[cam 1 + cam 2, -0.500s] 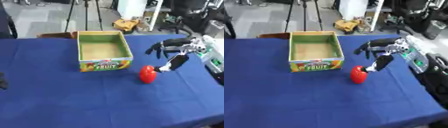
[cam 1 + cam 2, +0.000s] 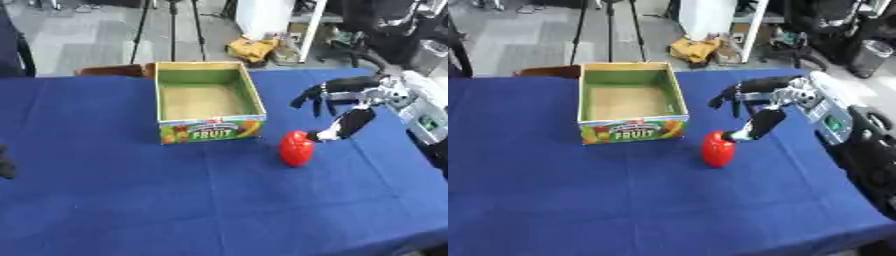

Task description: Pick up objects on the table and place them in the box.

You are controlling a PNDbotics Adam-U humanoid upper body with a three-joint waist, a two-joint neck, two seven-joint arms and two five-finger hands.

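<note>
red pepper (image 2: 296, 148) stands beside the box (image 2: 208, 130), right robot hand (image 2: 750, 107) spread, thumb touching it.

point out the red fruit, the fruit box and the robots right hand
red fruit (image 2: 296, 148), left eye view, middle of its body
fruit box (image 2: 210, 130), left eye view, printed front wall
right hand (image 2: 773, 96), right eye view, back of the hand above the fruit

Red pepper (image 2: 296, 148) upright on blue table — beside open, empty fruit box (image 2: 206, 101).

Right robot hand (image 2: 754, 107) still beside red object (image 2: 717, 149).
</note>
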